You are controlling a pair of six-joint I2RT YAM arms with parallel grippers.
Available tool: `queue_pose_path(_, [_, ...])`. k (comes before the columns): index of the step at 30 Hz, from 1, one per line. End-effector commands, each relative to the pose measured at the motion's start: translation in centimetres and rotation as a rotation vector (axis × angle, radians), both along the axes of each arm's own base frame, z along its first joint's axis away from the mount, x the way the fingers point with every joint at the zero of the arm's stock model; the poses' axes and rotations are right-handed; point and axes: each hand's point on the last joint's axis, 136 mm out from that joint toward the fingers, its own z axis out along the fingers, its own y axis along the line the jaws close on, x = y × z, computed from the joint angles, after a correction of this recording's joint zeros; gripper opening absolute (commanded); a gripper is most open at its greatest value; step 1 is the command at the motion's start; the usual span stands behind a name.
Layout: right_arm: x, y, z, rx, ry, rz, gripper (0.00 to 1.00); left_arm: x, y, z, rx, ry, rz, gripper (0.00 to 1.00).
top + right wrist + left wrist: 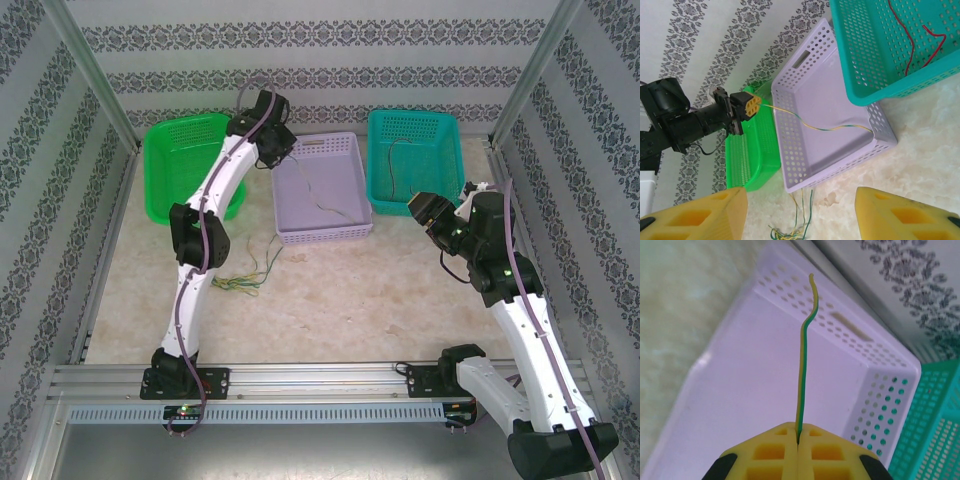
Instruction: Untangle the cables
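Left gripper (798, 441): squeezed shut on the yellow-green cable (802, 355), up over the purple basket (875, 390).
Cable's path: drops down into the purple basket; it is free of the bunch.
Bunch of cables (243, 281): on the bench (380, 300), just in front of the purple basket.
Right gripper (800, 212): apart, holding nothing, right of the purple basket.
Danger: a hard pull could slip the thin cable out.
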Motion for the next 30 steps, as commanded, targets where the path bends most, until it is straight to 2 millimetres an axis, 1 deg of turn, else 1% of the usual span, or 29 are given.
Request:
queue_pose_path(1, [-0.1,-0.2,0.5,0.008,-0.026,-0.002,0.59,-1.1,-1.7,0.6,-0.023,0.015,-0.048,0.0])
queue_pose_path(5, [-0.1,-0.3,0.5,0.008,-0.027,-0.004,0.59,-1.0,-3.4,-0.9,-0.072,0.043,-0.059,0.0])
queue_pose_path(9, [-0.4,-0.3,0.4,0.004,-0.026,-0.006,0.6,-0.3,-4.6,-2.6,-0.134,0.064,-0.061,0.0])
queue_pose_path(13, [-0.6,-0.5,0.3,0.003,-0.024,-0.013,0.6,0.0,-4.5,-4.7,-0.125,0.09,-0.045,0.0])
queue_pose_path(16, [-0.6,-0.6,0.3,0.002,-0.023,-0.014,0.6,0.5,-4.6,-6.1,-0.149,0.109,-0.037,0.0])
queue_pose_path(19, [-0.7,-0.6,0.3,0.003,-0.022,-0.016,0.6,1.1,-4.4,-7.0,-0.152,0.104,-0.03,0.0])
queue_pose_path(20, [-0.7,-0.7,0.2,0.003,-0.02,-0.017,0.6,1.3,-4.4,-7.2,-0.159,0.101,-0.029,0.03])
queue_pose_path(22, [-0.7,-0.6,0.3,0.002,-0.021,-0.015,0.6,1.9,-4.3,-7.2,-0.176,0.084,-0.031,0.16])
queue_pose_path(23, [-0.7,-0.7,0.3,0.003,-0.022,-0.016,0.6,2.1,-4.3,-7.0,-0.181,0.076,-0.032,0.25])
queue_pose_path(25, [-0.7,-0.7,0.3,0.001,-0.023,-0.016,0.6,2.4,-4.3,-6.2,-0.188,0.055,-0.036,0.37])
queue_pose_path(27, [-0.7,-0.7,0.2,0.001,-0.02,-0.017,0.6,2.5,-4.0,-5.5,-0.184,0.046,-0.033,0.44])
queue_pose_path(30, [-0.6,-0.6,0.2,0.005,-0.019,-0.017,0.6,2.4,-3.2,-4.1,-0.147,0.023,-0.032,0.51])
